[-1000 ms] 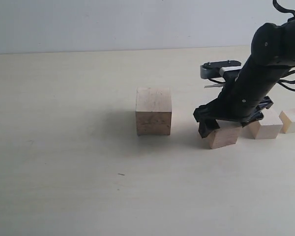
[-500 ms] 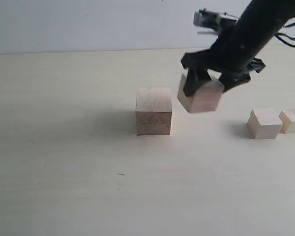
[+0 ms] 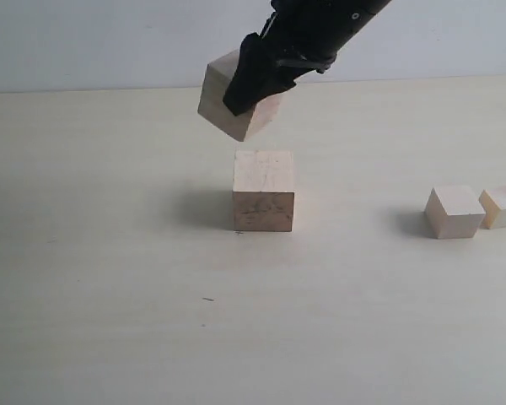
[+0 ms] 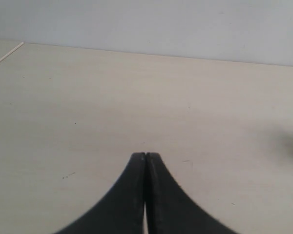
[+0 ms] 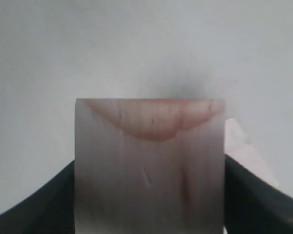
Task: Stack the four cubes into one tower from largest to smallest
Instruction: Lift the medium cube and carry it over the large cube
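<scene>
The largest cube (image 3: 264, 190), pale wood with dark grain smudges, stands on the table at the centre. My right gripper (image 3: 251, 87) is shut on the second-largest cube (image 3: 226, 108), holding it tilted in the air above and slightly left of the largest one, not touching it. In the right wrist view that held cube (image 5: 149, 165) fills the space between the two fingers, and a corner of the largest cube (image 5: 246, 151) shows behind it. Two smaller cubes (image 3: 454, 211) (image 3: 502, 207) sit side by side at the right. My left gripper (image 4: 145, 156) is shut over bare table, empty.
A pale wall (image 3: 110, 42) rises behind the table's far edge. The tabletop (image 3: 110, 278) is light wood. The right arm (image 3: 320, 25) reaches in from the upper right, above the largest cube.
The right gripper has lifted the second-largest cube from the table and carried it up and to the left, from beside the two small cubes to above the largest cube.
</scene>
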